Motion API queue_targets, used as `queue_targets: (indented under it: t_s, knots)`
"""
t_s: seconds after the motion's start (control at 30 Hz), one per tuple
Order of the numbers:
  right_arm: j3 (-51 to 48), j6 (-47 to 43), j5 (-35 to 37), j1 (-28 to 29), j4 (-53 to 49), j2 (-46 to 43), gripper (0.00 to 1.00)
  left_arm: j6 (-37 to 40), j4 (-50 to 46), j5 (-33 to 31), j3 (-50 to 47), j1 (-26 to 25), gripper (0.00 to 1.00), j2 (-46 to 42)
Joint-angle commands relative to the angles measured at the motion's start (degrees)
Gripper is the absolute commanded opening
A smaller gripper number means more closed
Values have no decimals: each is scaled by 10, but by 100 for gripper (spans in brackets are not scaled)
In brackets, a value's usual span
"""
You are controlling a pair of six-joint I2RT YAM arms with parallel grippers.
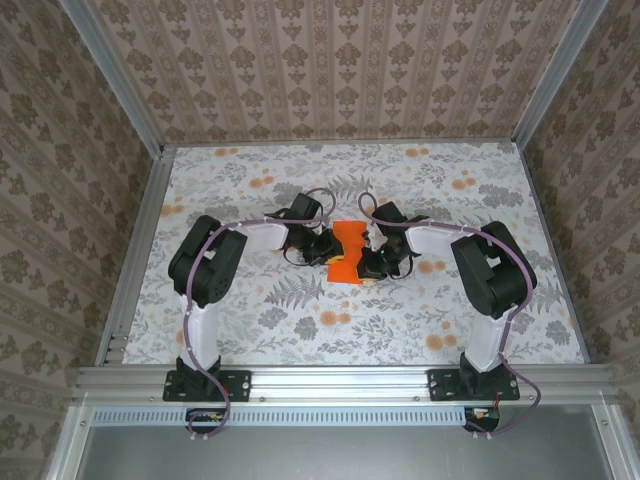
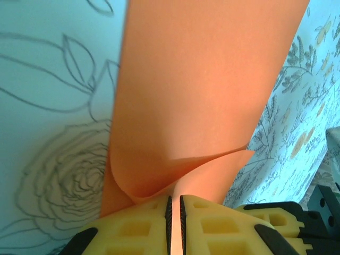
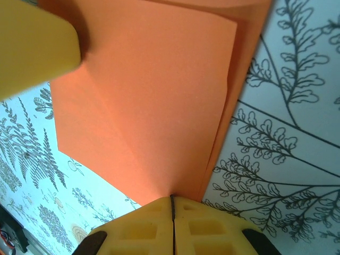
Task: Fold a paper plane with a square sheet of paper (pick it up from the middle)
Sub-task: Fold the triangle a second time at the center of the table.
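Note:
The square sheet of paper (image 1: pixel 348 252), bright orange and folded into layers, sits mid-table between both grippers. In the left wrist view the sheet (image 2: pixel 202 85) curls up off the cloth, and one flap runs between the yellow fingers of my left gripper (image 2: pixel 175 197), which is slightly open. My right gripper (image 3: pixel 171 197) is shut on the near edge of the sheet (image 3: pixel 149 106), where a diagonal crease and a second layer along the right side show. From above, the left gripper (image 1: pixel 325 247) and right gripper (image 1: pixel 372 258) flank the paper. A yellow finger (image 3: pixel 32 48) of the left gripper is at the middle of the sheet's left edge.
The table carries a pale floral cloth (image 1: pixel 300 320) with small printed orange blossoms (image 1: pixel 335 318). Aluminium rails (image 1: pixel 135 250) edge the left, right and near sides. Patterned walls (image 1: pixel 340 70) enclose the back and sides. Both arm bases (image 1: pixel 205 385) stand at the near edge.

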Motion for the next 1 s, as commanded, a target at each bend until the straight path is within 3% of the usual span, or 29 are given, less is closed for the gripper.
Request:
queue_targets:
  t_s: [0.0, 0.37, 0.6, 0.77, 0.97]
  knots:
    - [-21, -10, 92, -2, -81, 23, 7, 36, -29, -22, 28, 21, 15, 18]
    - [-23, -6, 91, 0, -77, 19, 7, 70, -47, -17, 56, 51, 15, 34]
    - [-20, -1, 92, -1, -77, 17, 7, 82, -56, -38, 51, 50, 15, -30]
    - [-22, 2, 92, -1, -74, 18, 6, 53, -28, -44, 9, 6, 14, -66]
    - [-25, 4, 92, -1, -72, 18, 5, -20, 50, -26, -31, -53, 12, -43]
